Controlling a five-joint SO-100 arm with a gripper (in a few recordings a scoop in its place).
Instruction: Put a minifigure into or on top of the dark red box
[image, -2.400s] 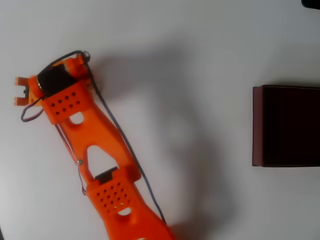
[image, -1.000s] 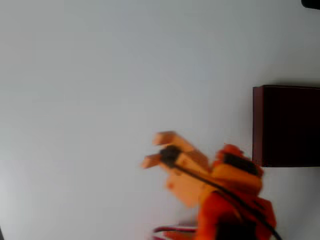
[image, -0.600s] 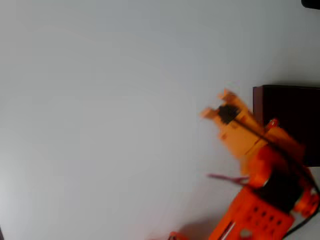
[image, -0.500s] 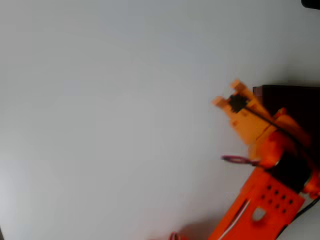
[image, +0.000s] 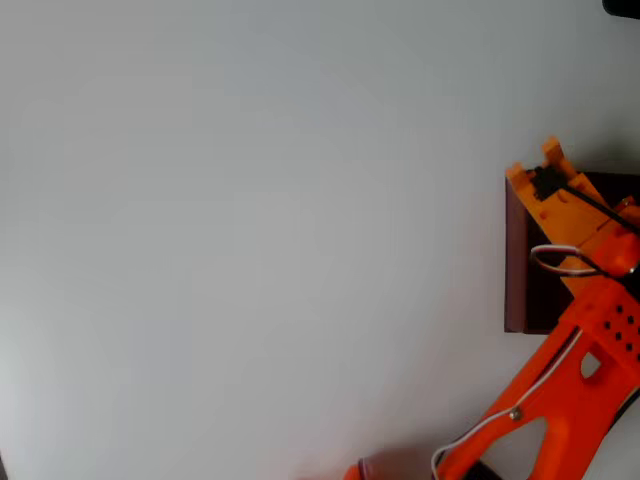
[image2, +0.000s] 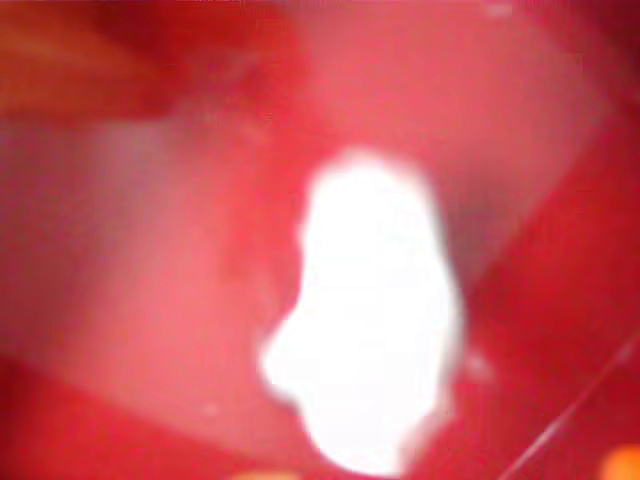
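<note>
Orange gripper (image: 537, 170) hangs over the dark red box's (image: 515, 255) top-left corner — presumably to drop a minifigure; its grasp — unreadable, wrist view blurred.

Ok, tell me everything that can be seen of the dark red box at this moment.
In the overhead view the dark red box lies flat on the white table at the right edge, cut off by the frame. Its left side is maroon and its top nearly black. The orange arm crosses over it, with the gripper above its upper left corner. Contact cannot be judged.
</note>
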